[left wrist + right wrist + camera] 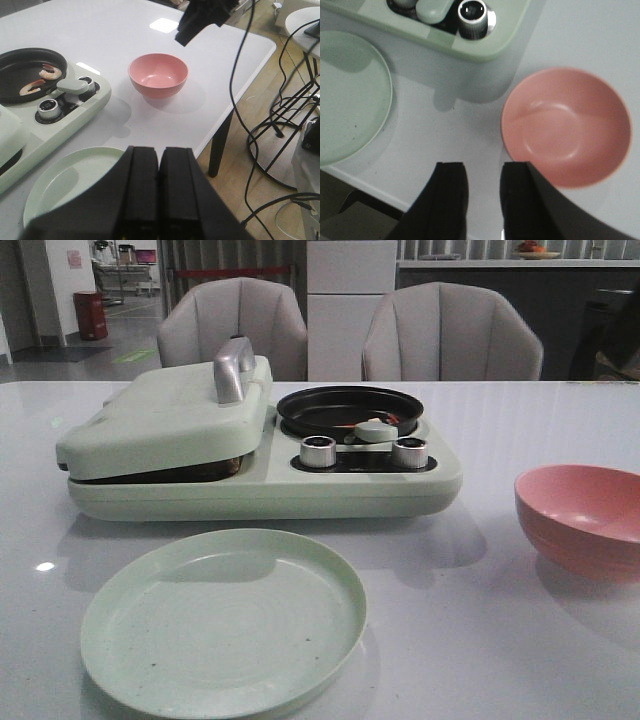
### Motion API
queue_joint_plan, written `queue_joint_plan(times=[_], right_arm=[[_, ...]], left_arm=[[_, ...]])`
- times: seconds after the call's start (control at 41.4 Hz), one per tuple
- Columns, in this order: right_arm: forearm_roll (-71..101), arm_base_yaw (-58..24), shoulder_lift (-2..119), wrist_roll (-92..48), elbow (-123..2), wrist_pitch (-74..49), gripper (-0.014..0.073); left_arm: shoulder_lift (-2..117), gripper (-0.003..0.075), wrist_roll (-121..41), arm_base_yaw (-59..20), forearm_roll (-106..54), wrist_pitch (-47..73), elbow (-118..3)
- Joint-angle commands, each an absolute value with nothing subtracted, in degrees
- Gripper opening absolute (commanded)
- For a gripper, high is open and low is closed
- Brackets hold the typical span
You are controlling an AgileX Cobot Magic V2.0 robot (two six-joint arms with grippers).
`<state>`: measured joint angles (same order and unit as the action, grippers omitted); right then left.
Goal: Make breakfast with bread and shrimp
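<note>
Front view: a pale green cooker [260, 475] sits lid-down on the white table [480, 640]; two shrimp [40, 80] lie in its round black pan [20, 67] — bread unseen; left gripper [159, 200] clenched, fingers pressed together; right gripper [484, 200] parted, empty, beside the pink bowl [567, 127].

I see a pale green cooker [250, 475] with a black pan [350, 410] and silver knobs [318, 451]; orange-red and white shrimp [51, 73]; a pale green plate [222, 620]; a pink bowl [580, 515]; a white desk [480, 640].
</note>
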<state>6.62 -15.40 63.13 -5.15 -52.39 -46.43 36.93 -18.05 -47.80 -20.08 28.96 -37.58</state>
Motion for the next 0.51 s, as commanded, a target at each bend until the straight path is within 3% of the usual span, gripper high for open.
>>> queue_joint_plan(times=[0.0,0.266,0.483], right_arm=[[2.8,-15.6,56.2,0.7,-50.7,-46.6,0.0267],[2.2,-15.6,37.3,1.6,-38.5,-46.9,0.0267],[1.2,-15.6,29.4,1.5,-32.9,-46.9,0.0255]], left_arm=[[36.8,0.0098,-18.0,-48.2,-20.7,24.3,-39.2],[36.8,0.0098,-18.0,-48.2,-20.7,24.3,-39.2],[36.8,0.0098,-18.0,-48.2,-20.6,24.2,-39.2]])
